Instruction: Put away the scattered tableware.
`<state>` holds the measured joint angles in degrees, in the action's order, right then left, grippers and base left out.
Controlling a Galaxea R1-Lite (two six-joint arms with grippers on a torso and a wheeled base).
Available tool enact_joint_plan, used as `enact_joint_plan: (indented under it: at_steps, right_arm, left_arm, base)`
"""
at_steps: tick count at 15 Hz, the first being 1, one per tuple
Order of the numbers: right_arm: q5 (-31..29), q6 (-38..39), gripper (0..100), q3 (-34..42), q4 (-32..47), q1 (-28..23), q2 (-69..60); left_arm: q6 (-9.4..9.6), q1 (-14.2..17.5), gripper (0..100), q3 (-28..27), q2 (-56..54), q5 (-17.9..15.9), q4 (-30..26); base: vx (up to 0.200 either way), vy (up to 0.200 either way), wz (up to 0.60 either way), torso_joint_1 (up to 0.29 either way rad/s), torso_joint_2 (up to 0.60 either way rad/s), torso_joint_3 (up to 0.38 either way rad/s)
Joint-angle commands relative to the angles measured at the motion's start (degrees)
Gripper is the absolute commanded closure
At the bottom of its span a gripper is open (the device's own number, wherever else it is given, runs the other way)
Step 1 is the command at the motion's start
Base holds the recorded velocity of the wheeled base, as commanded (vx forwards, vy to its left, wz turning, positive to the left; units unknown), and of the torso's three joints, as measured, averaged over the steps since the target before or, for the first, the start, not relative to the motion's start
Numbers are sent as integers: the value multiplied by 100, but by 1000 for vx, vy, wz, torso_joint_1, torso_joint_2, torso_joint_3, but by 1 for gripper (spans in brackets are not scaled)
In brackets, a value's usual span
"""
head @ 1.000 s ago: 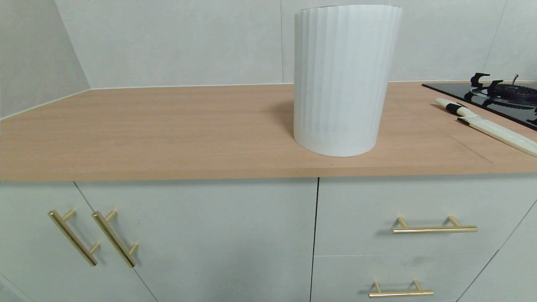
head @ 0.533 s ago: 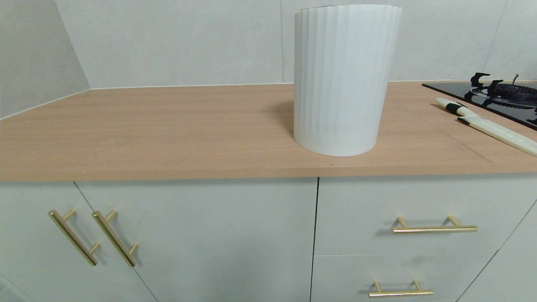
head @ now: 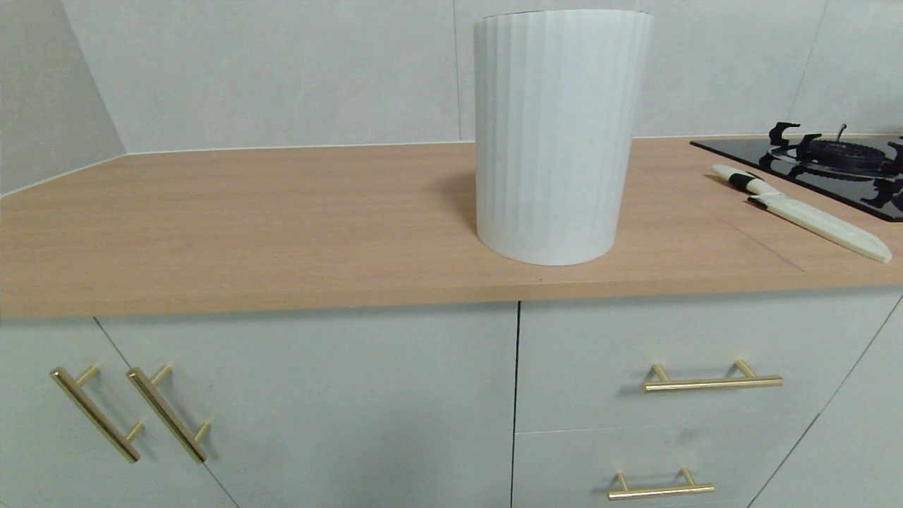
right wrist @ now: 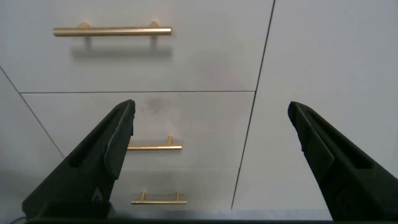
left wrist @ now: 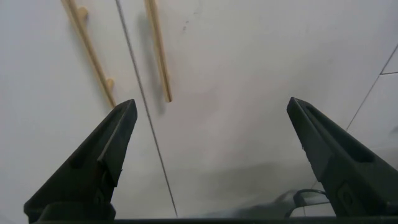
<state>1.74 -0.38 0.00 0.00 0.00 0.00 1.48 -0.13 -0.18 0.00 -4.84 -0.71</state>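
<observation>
A cream knife (head: 801,212) with a black band on its handle lies on the wooden counter (head: 247,219) at the right, beside the hob. A tall white ribbed container (head: 554,134) stands upright near the counter's front edge, left of the knife. My left gripper (left wrist: 211,118) is open, low in front of the cabinet doors with their gold handles (left wrist: 90,53). My right gripper (right wrist: 211,118) is open too, facing the drawer fronts below the counter, nothing between its fingers.
A black hob (head: 825,166) with a burner grate sits at the counter's far right. Below are white cabinet doors with two gold handles (head: 127,423) and drawers with gold bars (head: 712,382). Tiled walls close the back and left.
The whole head view has shifted a little left and down, so the camera moved. The knife and container keep their places on the counter.
</observation>
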Motion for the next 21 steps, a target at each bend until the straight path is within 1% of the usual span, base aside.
enact_joint_plan:
  at_steps: [1, 5, 12, 21]
  right_arm:
    - [1, -6, 0, 0, 0, 9, 9]
    - [1, 3, 0, 0, 0, 9, 9]
    - [1, 3, 0, 0, 0, 0, 9]
    - [1, 3, 0, 0, 0, 9, 9]
  left_arm:
    - [2, 13, 0, 1, 0, 1, 0]
    - [2, 5, 0, 1, 0, 1, 0]
    - [2, 13, 0, 1, 0, 1, 0]
    - [-7, 5, 0, 1, 0, 1, 0]
  base:
    - [0, 0, 0, 0, 0, 0]
    - [0, 0, 0, 0, 0, 0]
    - [0, -200, 0, 0, 2, 3]
    - [0, 0, 0, 0, 0, 0]
